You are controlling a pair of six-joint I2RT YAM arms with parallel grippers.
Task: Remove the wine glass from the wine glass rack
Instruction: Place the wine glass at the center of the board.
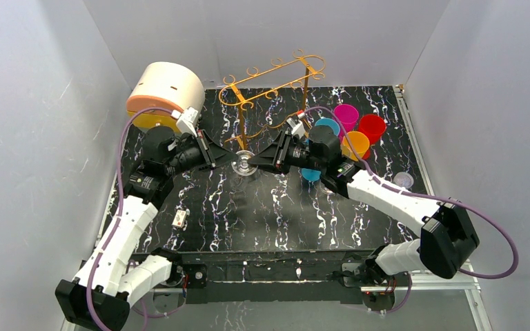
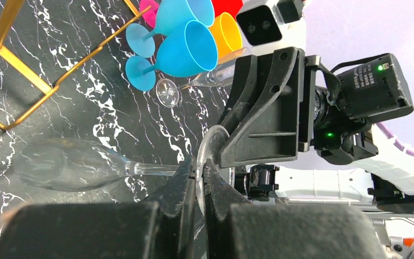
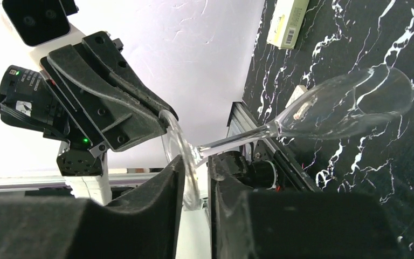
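Nearest the bases, a small white box (image 1: 179, 219) lies on the black marble table (image 1: 269, 221), out of play. Up at mid-table it's the 2 grippers nose to nose w/ the wine glass (image 1: 245, 164) between them. It's already clear of the rack, carried upside down, stem roughly upright, bowl out over the marble; can't tell if the bowl touches the top. Left gripper (image 2: 200, 181) is pinched hard on the rim of the glass's foot, fingers together w/ only the thin disc between — that's what holds it up. Right gripper (image 3: 197, 183) sits at the same foot from the opposite side, fingers straddling the disc by the stem w/ a sliver of space showing; can't tell if it's biting. Looks like a handover. The flat foot gives both sets of pads more to bite on than the round, slippery bowl, and opposite edges leave room for each. Just right of that are blue goblets (image 2: 186, 51) and a 2nd clear glass (image 2: 167, 91) standing upright, then pink (image 1: 346, 116), red (image 1: 371, 127) and orange (image 1: 356, 145) cups — prob. the set-down zone. Farthest back stands the wine glass rack (image 1: 307, 86), gold wire, no glass visible on it, w/ the round cream drawer box (image 1: 165, 93) at its left. Risk: left lets go before right has it.
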